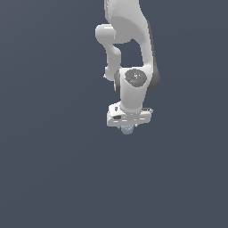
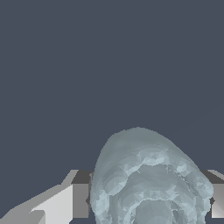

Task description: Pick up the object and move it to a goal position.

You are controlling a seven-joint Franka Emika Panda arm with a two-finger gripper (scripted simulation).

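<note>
Featureless slate-grey backdrop; white tool point(image 1: 128, 126) closed on small pale blue-grey bumpy lump point(image 2: 148, 179), which sits directly between its fingers point(image 2: 65, 203), protruding just below them.

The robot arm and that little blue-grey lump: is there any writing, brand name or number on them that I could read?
None: no readable text in either view.
The white arm is plain; the dark cap on its wrist shows only tiny coloured specks, too small to read as signs.
The bumpy lump between the jaws of the gripper bears no label.
</note>
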